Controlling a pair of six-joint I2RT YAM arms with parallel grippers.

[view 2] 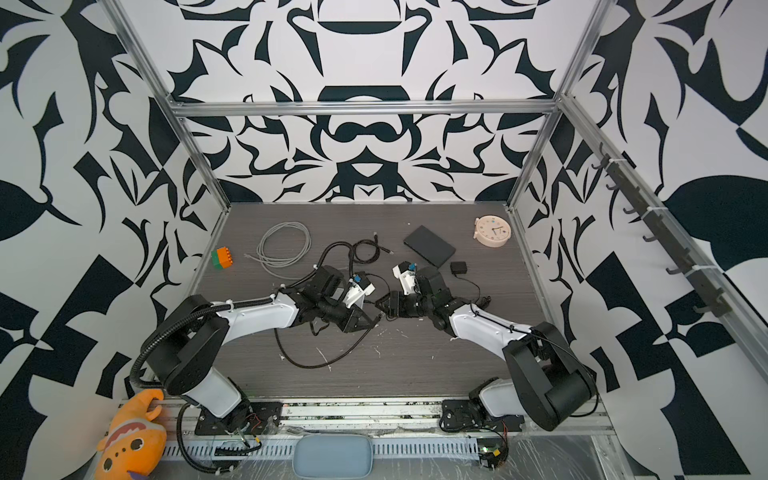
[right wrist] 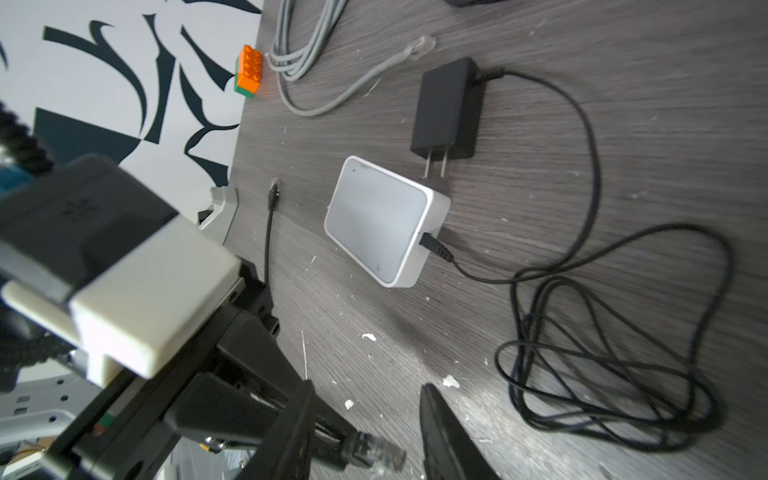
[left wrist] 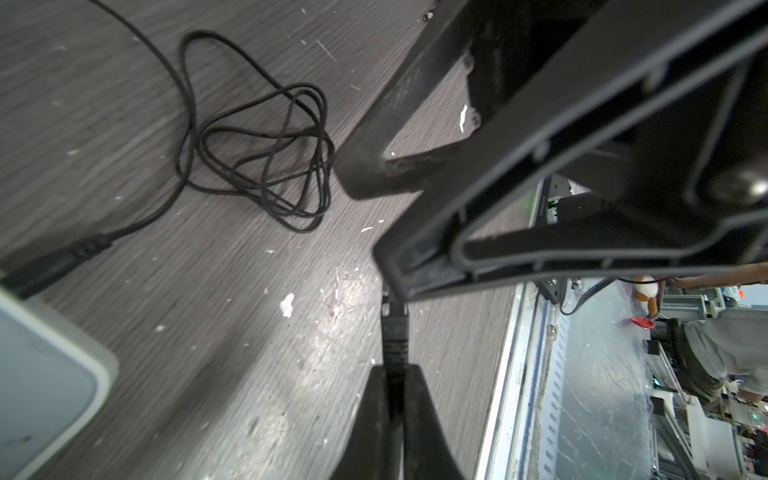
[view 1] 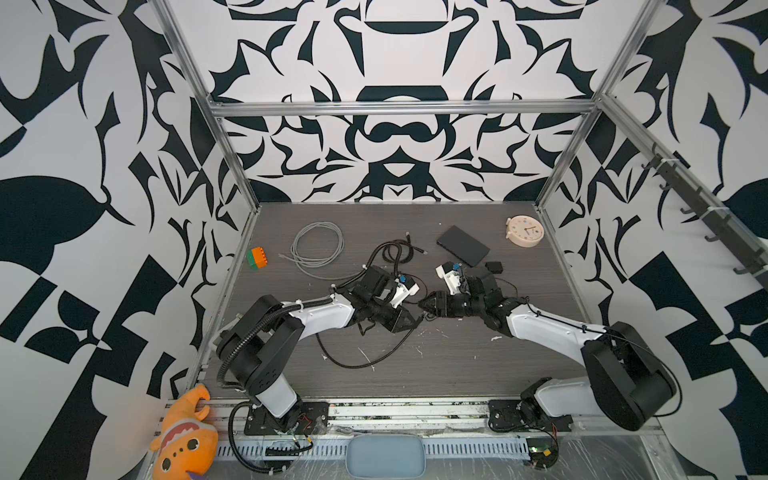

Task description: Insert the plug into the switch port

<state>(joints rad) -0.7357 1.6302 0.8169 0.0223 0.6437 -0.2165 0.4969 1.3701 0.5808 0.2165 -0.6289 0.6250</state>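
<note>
**Fig.** Both arms meet over the middle of the table, tips almost touching in both top views.

- **L gripper**: jaws pressed together on the black boot of the plug. The clear connector tip sticks out past the fingers.
- **R gripper**: jaws apart, one finger on each side of the plug. There is a visible gap btwn the plug tip and one finger, so no grip on it.
- **Black cable**: trails from the L gripper in a loop across the front of the table.
- **White switch**: lies flat on the table, apart from the plug & both grippers (wrist views).
  - A power lead sits in one side port.
  - The lead runs through a loose coil to a black adapter. The adapter lies just beside the switch w/ its prongs bare.
- **Rear of table, L to R:** orange-green block, grey cable coil, black flat box, clock.
- **Front L corner, off the table:** orange plush toy.
</note>
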